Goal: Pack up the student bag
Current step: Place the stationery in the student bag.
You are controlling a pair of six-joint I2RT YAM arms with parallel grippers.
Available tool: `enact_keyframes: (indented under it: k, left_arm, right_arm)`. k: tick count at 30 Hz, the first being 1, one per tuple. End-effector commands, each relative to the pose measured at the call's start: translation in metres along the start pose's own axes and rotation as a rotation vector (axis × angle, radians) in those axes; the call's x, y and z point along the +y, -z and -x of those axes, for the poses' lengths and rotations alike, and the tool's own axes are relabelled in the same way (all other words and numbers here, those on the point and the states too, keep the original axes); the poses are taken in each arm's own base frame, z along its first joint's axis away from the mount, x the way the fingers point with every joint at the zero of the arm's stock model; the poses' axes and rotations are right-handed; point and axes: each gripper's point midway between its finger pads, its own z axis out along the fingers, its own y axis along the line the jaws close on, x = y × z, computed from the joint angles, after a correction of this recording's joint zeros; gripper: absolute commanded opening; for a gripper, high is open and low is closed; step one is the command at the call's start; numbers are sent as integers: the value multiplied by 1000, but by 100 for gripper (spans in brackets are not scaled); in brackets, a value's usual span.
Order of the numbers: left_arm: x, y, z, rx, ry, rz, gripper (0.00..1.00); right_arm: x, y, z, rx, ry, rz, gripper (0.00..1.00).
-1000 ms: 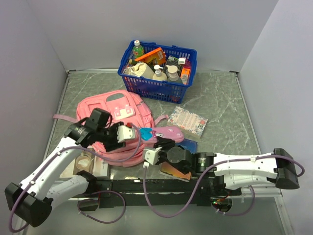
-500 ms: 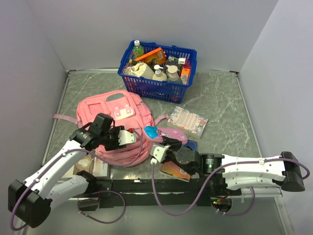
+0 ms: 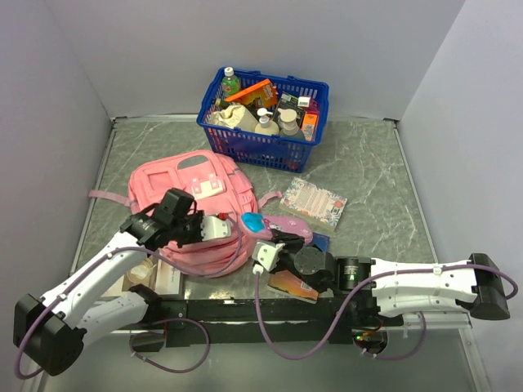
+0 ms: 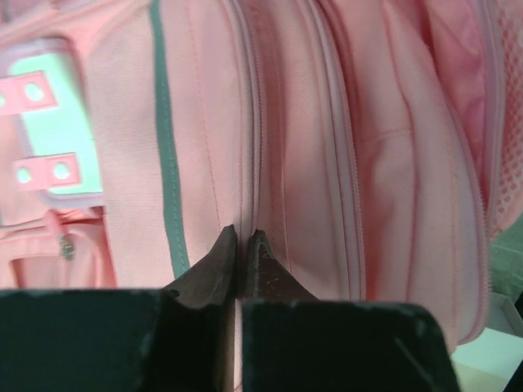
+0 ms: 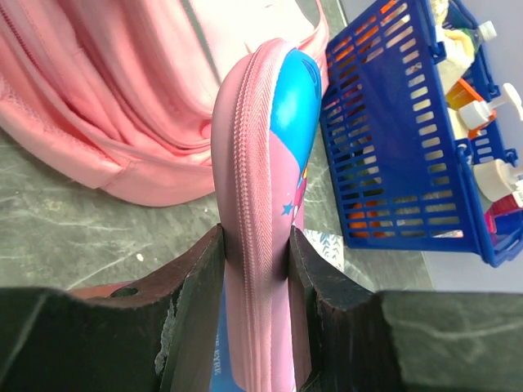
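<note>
Pink bag [image 3: 184, 175]: flat on the left half of the table [image 3: 376, 175], front up, its near edge under the left gripper [image 4: 243, 238].
Left jaws: clenched tip to tip on a zip seam of the bag; whether a pull or fabric is caught, cannot tell.
Right gripper [image 5: 255, 237]: grasping the case [image 5: 270, 122] on edge, just right of the bag.
Step, as judged: opening the zip.
Advice: draw along the seam, low and steady; hold the case clear until the mouth gapes.
</note>
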Motion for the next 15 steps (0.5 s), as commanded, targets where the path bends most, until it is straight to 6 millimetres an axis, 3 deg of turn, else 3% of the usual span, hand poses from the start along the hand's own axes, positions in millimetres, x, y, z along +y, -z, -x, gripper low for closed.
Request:
enact_keyframes:
  k: [1, 7, 15]
  left_arm:
    - [90, 46, 67, -202, -11, 337, 1]
    - [111, 82, 100, -305, 77, 381, 1]
    - [110, 102, 124, -402, 139, 344, 1]
  right_arm:
    - [-1, -2, 10, -39, -28, -2, 11]
    - [13, -11, 20, -59, 9, 44, 10]
    - [22, -26, 41, -95, 82, 73, 10]
